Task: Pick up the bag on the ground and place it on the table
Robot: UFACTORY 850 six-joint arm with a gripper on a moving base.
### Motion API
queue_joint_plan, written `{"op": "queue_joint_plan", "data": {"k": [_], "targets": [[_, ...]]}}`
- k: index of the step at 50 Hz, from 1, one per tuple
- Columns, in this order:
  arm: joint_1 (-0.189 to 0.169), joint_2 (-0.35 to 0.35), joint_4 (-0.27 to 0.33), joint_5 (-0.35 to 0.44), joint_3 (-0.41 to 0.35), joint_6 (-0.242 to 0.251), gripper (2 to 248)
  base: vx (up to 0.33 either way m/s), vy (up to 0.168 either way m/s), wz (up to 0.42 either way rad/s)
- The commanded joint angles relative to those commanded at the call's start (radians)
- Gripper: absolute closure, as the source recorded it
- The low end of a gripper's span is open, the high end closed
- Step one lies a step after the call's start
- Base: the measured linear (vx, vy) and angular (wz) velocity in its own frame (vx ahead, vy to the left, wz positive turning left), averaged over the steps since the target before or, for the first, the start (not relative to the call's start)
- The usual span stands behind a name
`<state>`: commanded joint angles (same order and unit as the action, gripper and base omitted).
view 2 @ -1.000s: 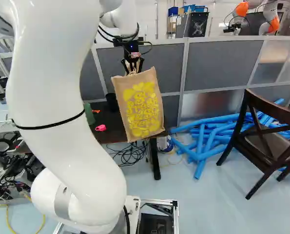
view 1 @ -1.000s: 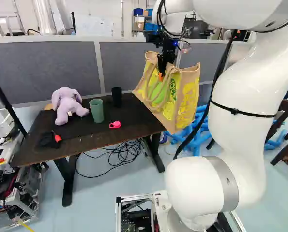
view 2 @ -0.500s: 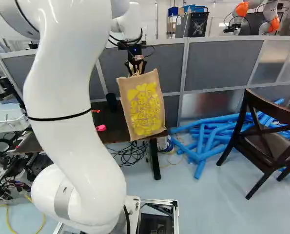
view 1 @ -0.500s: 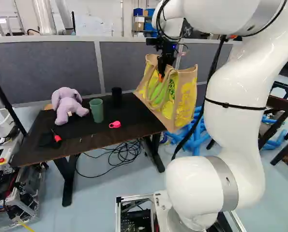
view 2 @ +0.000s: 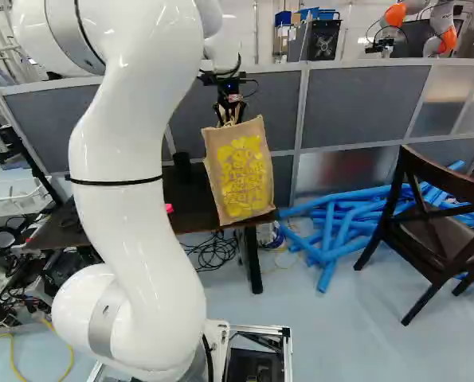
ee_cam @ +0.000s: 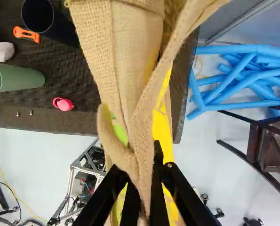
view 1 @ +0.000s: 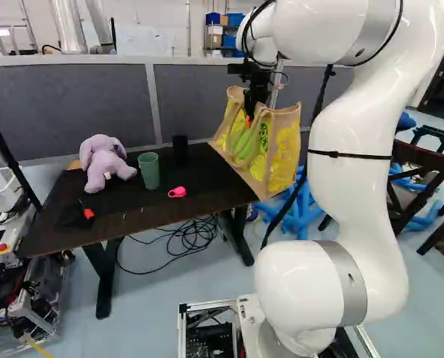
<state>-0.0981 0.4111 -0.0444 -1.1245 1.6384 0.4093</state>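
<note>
In the left base view my gripper (view 1: pixel 250 118) is up at the right end of the dark table (view 1: pixel 151 212), shut on the handles of the tan and yellow bag (view 1: pixel 281 153). The bag (view 2: pixel 240 171) hangs tilted in the right base view, hiding part of that table end. Seen from the wrist, the gripper (ee_cam: pixel 147 183) has a strap of the bag (ee_cam: pixel 125 61) pinched between its fingers, whose tips the cloth partly covers. Below the bag lies the table's right end; whether they touch, I cannot tell.
On the table are a purple plush toy (view 1: pixel 104 160), green cup (view 1: pixel 148 171), black cup (view 1: pixel 180 149), pink item (view 1: pixel 177 192) and orange-handled tool (ee_cam: pixel 27 34). Grey partitions (view 2: pixel 364 107) stand behind. Blue tubes (view 2: pixel 332 231) and a wooden chair (view 2: pixel 436 231) are to the right.
The arm has reached forward, carrying the bag a little farther from the base, over the table's right end. The grip on the handles is unchanged, and the base has not moved.
</note>
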Motion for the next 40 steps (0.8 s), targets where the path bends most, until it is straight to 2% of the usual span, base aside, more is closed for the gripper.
{"op": "queue_joint_plan", "data": {"k": [4,8,29,40], "targets": [[-0.002,0.018,0.000,0.000,0.024,-0.006,228,0.000,0.000,0.000],[-0.004,0.036,0.000,0.000,0.048,-0.032,228,0.000,0.000,0.000],[-0.011,0.149,0.000,0.000,0.179,-0.236,228,0.000,0.000,0.000],[-0.010,0.221,0.000,0.000,0.249,-0.260,228,0.000,0.000,0.000]]}}
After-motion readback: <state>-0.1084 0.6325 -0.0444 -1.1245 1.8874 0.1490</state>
